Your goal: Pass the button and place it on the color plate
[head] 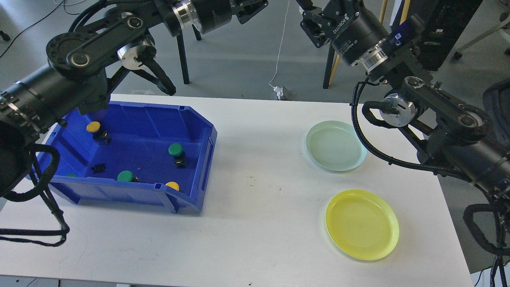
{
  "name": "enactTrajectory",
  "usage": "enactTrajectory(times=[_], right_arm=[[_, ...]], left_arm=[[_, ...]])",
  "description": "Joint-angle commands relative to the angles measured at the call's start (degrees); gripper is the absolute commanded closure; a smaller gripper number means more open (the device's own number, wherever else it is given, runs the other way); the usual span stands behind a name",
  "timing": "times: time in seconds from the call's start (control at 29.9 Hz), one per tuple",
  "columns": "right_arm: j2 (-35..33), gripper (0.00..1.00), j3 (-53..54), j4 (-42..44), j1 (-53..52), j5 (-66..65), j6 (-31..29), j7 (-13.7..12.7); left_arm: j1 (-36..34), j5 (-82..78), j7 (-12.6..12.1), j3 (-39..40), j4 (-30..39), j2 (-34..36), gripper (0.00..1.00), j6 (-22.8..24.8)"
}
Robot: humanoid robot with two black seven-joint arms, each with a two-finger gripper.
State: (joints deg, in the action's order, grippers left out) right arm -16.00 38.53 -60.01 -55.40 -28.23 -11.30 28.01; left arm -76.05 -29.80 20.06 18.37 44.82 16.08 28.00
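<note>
Left hand (255, 8) sits at the top centre of the frame, above the tabletop's far edge and partly cut off by the frame top. Can't tell whether its fingers are spread or pressed together; nothing visibly held. Right hand (310, 22) is at the top, right of centre, also raised off the tabletop and cropped. Finger gap can't be judged either; no object seen in it.

Readable text: "ROBOTIQ" in white on the right hand's black body, plus smaller white lettering on the cylindrical wrist section that starts "2F Adapt..."; the rest is too small to read.

Buttons are all in the blue bin (201, 159) on the left half of the white tabletop (255, 223):
- yellow button (93, 127), upper left of the bin
- green button (175, 150), right of centre
- second green button (125, 175), near the front wall
- second yellow button (172, 185), at the front lip
- small black part (98, 168) loose on the bin floor

Plates are on the right half of the tabletop, both bare: pale green plate (336, 146) further up, yellow plate (361, 224) lower right, near each other but not touching.
</note>
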Motion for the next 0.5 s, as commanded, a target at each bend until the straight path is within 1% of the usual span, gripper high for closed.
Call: enactTrajectory(times=[0.0,0.1,0.13,0.17,0.2,0.33,0.47], right_arm=[[0.62,0.26,-0.3,0.07,-0.15,-0.86,-0.13,-0.01],[0.62,0.43,-0.38,0.25,-0.15,-3.49,-0.04,-0.01],[0.62,0.45,-0.38,0.34,-0.06,-4.46,-0.04,-0.01],[0.62,0.5,-0.47,0.34,-0.06,-4.9,-0.04,-0.01],[0.71,0.52,-0.47,0.34,-0.06,-5.0,-0.04,-0.01],[0.62,0.56,-0.47,0.34,0.02,-5.0,-0.04,-0.01],[0.62,0.55,-0.21,0.51,0.02,-4.82,-0.04,-0.01]], left_arm=[[0.03,0.0,-0.02,0.0,0.0,0.09,0.64,0.0],[0.03,0.0,-0.37,0.0,0.0,0.09,0.64,0.0],[0.11,0.0,-0.46,0.0,-0.09,0.18,0.64,0.0],[0.11,0.0,-0.46,0.0,-0.09,0.18,0.64,0.0],[0.11,0.0,-0.46,0.0,-0.17,0.18,0.64,0.0],[0.11,0.0,-0.46,0.0,-0.44,0.18,0.63,0.0],[0.29,0.0,-0.46,0.0,-0.7,0.35,0.63,0.0]])
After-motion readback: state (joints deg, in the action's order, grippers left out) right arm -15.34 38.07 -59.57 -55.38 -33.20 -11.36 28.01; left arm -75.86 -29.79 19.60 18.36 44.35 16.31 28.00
